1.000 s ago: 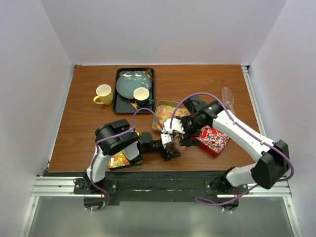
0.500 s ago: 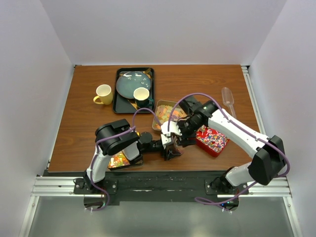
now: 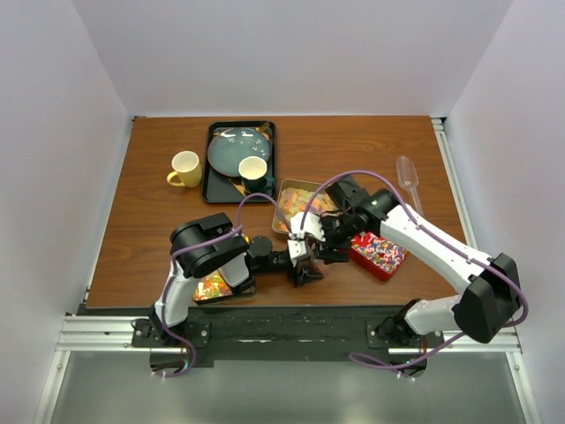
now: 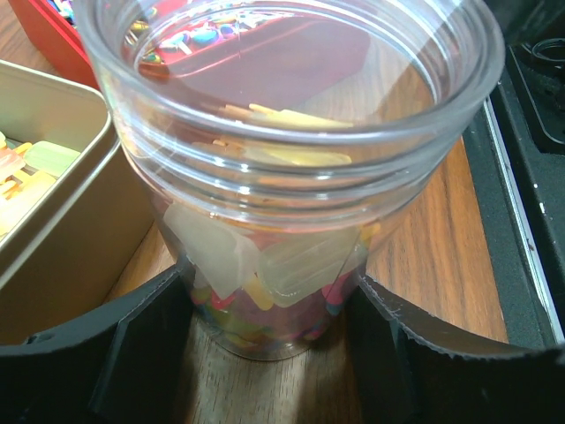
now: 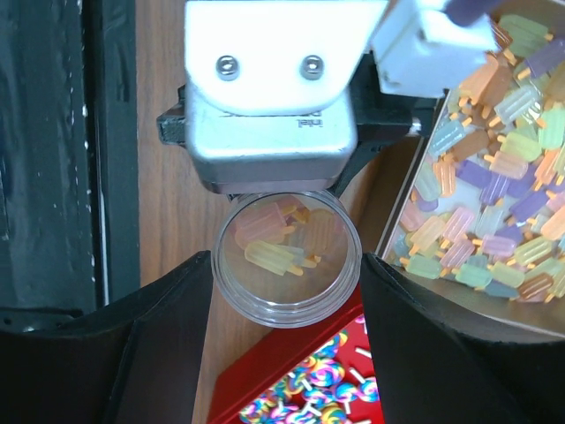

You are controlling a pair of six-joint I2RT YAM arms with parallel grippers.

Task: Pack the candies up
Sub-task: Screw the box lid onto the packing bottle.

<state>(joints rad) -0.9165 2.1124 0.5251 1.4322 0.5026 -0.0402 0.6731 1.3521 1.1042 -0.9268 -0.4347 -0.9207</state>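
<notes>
My left gripper (image 4: 274, 331) is shut on a clear plastic jar (image 4: 291, 177) that stands on the table, and it also shows in the top view (image 3: 303, 262). The jar (image 5: 287, 256) holds a few pastel popsicle-shaped candies (image 5: 269, 252) on top of coloured ones. My right gripper (image 5: 287, 274) hovers right above the jar's mouth, closed on a clear round lid, with a finger on each side. It shows in the top view (image 3: 325, 243). More pastel popsicle candies fill a metal tin (image 5: 494, 177). Swirl lollipop candies fill a red tin (image 5: 309, 393).
The metal tin (image 3: 298, 205) and the red tin (image 3: 380, 251) flank the jar. A third tin of bright candies (image 3: 212, 287) sits by the left arm's base. At the back are a yellow mug (image 3: 185, 168), a black tray (image 3: 238, 159) with plate and cup, and a clear scoop (image 3: 408, 177).
My right arm has shifted slightly, keeping its gripper over the jar. My left gripper and the jar have not moved.
</notes>
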